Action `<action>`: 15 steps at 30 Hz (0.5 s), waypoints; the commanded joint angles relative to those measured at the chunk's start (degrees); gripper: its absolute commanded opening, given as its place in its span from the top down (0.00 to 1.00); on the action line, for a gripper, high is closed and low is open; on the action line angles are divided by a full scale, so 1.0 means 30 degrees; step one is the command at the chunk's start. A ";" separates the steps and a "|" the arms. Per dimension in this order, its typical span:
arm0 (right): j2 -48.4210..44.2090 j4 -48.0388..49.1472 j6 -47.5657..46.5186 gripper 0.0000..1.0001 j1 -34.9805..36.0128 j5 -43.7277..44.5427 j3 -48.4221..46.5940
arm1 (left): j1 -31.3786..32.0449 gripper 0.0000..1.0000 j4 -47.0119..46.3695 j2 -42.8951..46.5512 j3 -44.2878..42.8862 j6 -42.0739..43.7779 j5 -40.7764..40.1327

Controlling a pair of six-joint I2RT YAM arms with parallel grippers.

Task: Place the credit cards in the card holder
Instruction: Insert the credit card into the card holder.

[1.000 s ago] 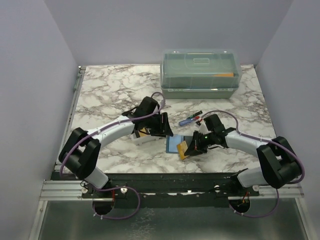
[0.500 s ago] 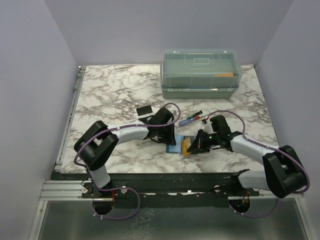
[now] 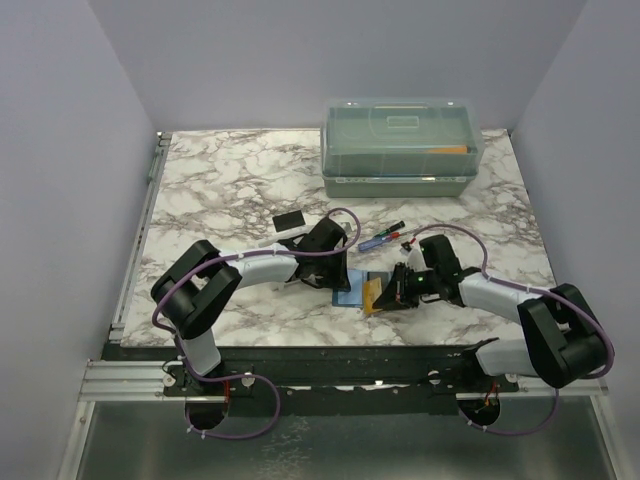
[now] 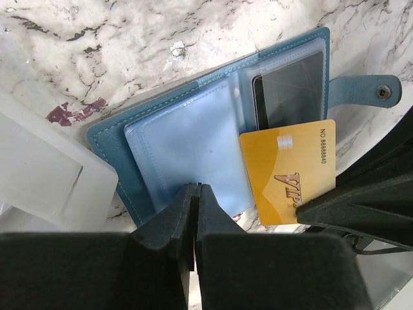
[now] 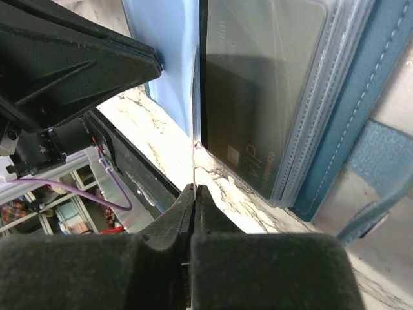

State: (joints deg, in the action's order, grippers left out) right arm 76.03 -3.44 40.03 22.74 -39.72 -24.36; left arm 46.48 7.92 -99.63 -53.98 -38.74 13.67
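The teal-blue card holder [image 4: 106, 139] lies open on the marble, its clear sleeves facing up and its snap flap [image 4: 381, 90] at the right. One sleeve holds a dark card [image 4: 290, 84]. My left gripper [image 4: 196, 186] is shut with its tips pinching the near edge of the left clear sleeve [image 4: 187, 142]. My right gripper [image 5: 195, 187] is shut on a yellow credit card [image 4: 287, 171], which is edge-on in the right wrist view and whose far end is at the mouth of the sleeves. In the top view both grippers meet over the card holder [image 3: 349, 293].
A small clear-white tray [image 4: 39, 181] sits just left of the holder. A large translucent lidded box [image 3: 400, 145] stands at the back. Pens [image 3: 383, 238] and a small black item [image 3: 289, 220] lie behind the arms. The table's near edge is close.
My left arm moved down to the card holder and its jaws closed. My right gripper edged right with the yellow card, staying shut.
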 commanded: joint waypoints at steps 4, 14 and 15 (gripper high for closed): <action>0.0732 0.2491 -0.0893 1.00 -0.0125 -0.0457 0.0493 | -0.0003 0.97 0.0552 -0.0842 0.0820 0.0095 -0.1303; 0.1946 0.3722 -0.1687 1.00 -0.0161 -0.1300 0.0215 | 0.0024 0.90 0.0999 0.0042 0.0608 0.0533 -0.1756; 0.2058 0.3630 -0.1955 1.00 -0.0190 -0.1467 0.0075 | 0.0015 0.87 0.1103 0.0182 0.0574 0.0548 -0.1827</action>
State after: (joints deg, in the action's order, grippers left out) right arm 80.64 4.91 37.41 22.41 -41.95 -23.51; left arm 46.50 7.60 -99.48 -53.82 -38.81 12.82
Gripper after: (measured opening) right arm 0.003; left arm 0.081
